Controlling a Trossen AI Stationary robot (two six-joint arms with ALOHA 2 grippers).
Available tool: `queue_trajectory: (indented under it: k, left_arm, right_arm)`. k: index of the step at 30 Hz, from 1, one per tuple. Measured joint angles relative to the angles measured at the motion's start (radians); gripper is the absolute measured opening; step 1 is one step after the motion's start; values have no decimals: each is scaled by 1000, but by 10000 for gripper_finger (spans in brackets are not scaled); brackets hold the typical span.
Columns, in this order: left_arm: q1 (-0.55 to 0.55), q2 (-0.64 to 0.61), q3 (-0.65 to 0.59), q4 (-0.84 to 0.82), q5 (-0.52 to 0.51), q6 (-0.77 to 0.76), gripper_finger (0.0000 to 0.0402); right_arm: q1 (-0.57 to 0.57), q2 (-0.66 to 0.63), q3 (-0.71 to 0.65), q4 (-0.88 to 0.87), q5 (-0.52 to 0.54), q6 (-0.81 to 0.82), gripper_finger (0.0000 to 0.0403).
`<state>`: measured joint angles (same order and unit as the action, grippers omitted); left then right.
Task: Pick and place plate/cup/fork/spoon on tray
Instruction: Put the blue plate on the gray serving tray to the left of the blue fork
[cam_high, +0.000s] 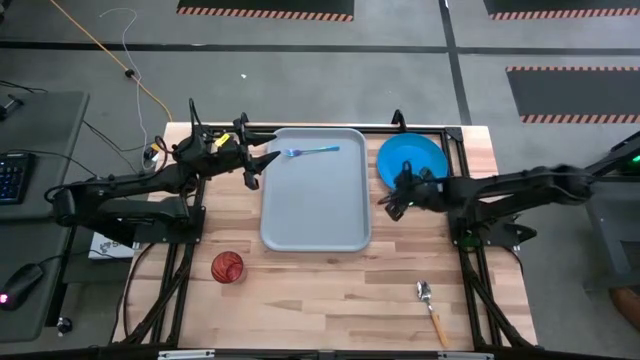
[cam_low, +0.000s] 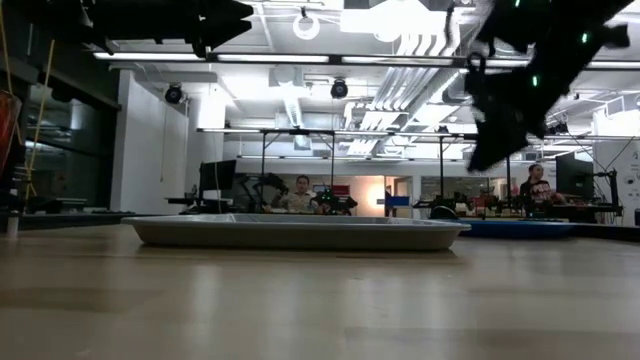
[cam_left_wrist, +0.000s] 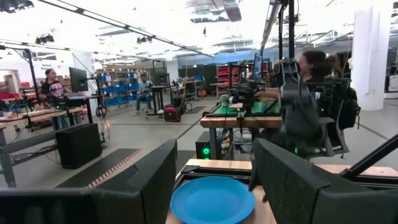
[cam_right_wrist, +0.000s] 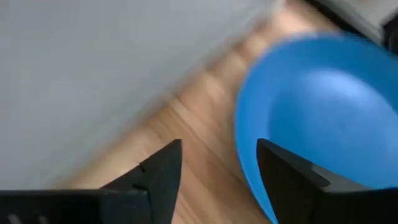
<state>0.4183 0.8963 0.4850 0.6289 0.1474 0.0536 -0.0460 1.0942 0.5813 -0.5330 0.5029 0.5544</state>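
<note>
The grey tray lies mid-table. The blue fork lies on it near its far rim. The blue plate rests flat on the table beside the tray's far right corner. My right gripper is open and hovers above the plate's near-left edge, clear of it in the low view. My left gripper is open and empty, raised by the tray's far left corner. The red cup stands on the table at the near left. The spoon lies at the near right.
A black frame rail runs along the table's far edge behind the plate. Bare wood lies between the tray and the near edge. People sit at desks in the room beyond.
</note>
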Motion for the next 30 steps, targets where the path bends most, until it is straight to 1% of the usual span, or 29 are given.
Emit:
queue_trajectory:
  k: [3, 7, 10, 17, 20, 22, 24, 26, 30]
  left_arm:
    - [0, 0, 0, 0, 0, 1, 204]
    - [0, 0, 0, 0, 0, 1, 204]
    - [0, 0, 0, 0, 0, 2, 204]
    - [0, 0, 0, -2, -1, 1, 204]
    - [0, 0, 0, -2, -1, -2, 204]
    - [0, 0, 0, -2, -1, -8, 204]
    - [0, 0, 0, -2, -1, -8, 204]
    - [0, 0, 0, -2, -1, -8, 204]
    - [0, 0, 0, -3, -1, -8, 204]
  right_arm:
    - [0, 106, -16, 23, 23, 6, 216]
    - [0, 225, -21, 84, 56, -17, 216]
    - [0, 297, -21, 98, 131, -20, 216]
    - [-6, 409, -21, 103, 224, 0, 216]
    - [-30, 446, -21, 98, 265, 25, 215]
    - [-54, 472, -21, 99, 270, 30, 208]
    - [-77, 497, -17, 103, 279, 32, 188]
    - [-98, 517, -15, 106, 283, 32, 152]
    - [-103, 513, -15, 79, 271, 19, 34]
